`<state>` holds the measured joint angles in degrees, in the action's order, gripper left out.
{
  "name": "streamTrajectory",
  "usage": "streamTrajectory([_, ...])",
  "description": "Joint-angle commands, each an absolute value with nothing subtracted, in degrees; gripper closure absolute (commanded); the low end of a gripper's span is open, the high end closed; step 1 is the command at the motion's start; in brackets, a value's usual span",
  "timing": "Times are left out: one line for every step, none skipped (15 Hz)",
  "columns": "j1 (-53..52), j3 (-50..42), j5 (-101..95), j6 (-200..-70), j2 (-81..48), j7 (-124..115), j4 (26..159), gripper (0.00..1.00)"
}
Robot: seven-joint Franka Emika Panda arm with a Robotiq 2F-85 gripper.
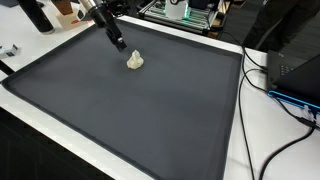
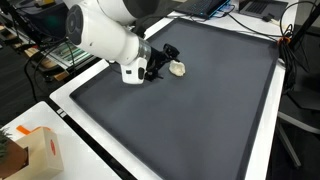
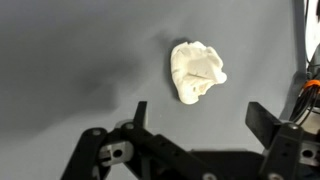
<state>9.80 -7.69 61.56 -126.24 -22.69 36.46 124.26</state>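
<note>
1. The one pincer (image 3: 197, 113) stands wide open and has hold of nothing. In the wrist view its two black fingers (image 3: 139, 110) rise from the lower edge, well apart from each other.
2. One crumpled white lump (image 3: 197, 71) lies on the mat just ahead of the fingertips, in line with the gap between them and touching neither finger.
3. In both exterior views the pincer (image 1: 119, 43) (image 2: 168, 55) hangs tilted just beside the lump (image 1: 136, 61) (image 2: 177, 69), low over the mat. Neither fingertip grazes the lump.
4. One white arm (image 2: 105, 30) carries the pincer and fills the upper left of an exterior view.
5. One dark grey mat (image 1: 150, 120) (image 2: 200, 120) (image 3: 60, 50) covers most of the table. The lump sits near one of its edges and is the only thing lying on it.
6. A white table (image 1: 236, 130) (image 2: 68, 97) shows as a border round the mat.
7. Off the mat, an exterior view shows one cardboard box (image 2: 35, 150) at a table corner.
8. An exterior view shows one black laptop on the table, with several cables (image 1: 285, 100) running past it; their exact count is unclear.
</note>
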Motion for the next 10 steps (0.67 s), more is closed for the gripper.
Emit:
streamTrajectory([8.26, -7.69, 53.9, -127.79, -24.97, 27.3, 120.89, 0.0])
streamTrajectory([8.07, -7.46, 51.76, -127.85, -25.33, 25.09, 120.14, 0.0])
streamTrajectory([7.77, -7.28, 49.54, -127.94, -25.69, 22.83, 119.34, 0.0])
streamTrajectory([7.34, -7.15, 47.08, -128.01, -26.08, 20.43, 118.51, 0.0])
streamTrajectory([6.94, -7.02, 44.66, -128.16, -26.42, 18.09, 117.69, 0.0])
streamTrajectory([6.69, -6.8, 42.31, -128.02, -26.77, 15.97, 116.89, 0.0])
streamTrajectory([6.22, -6.67, 39.69, -128.02, -27.17, 13.51, 115.95, 0.0])
streamTrajectory([5.87, -6.49, 37.2, -127.9, -27.55, 11.29, 115.09, 0.0])
streamTrajectory([5.59, -6.25, 34.77, -127.74, -27.9, 9.16, 114.19, 0.0])
streamTrajectory([4.98, -6.24, 31.61, -127.36, -28.31, 6.31, 113.23, 0.0])
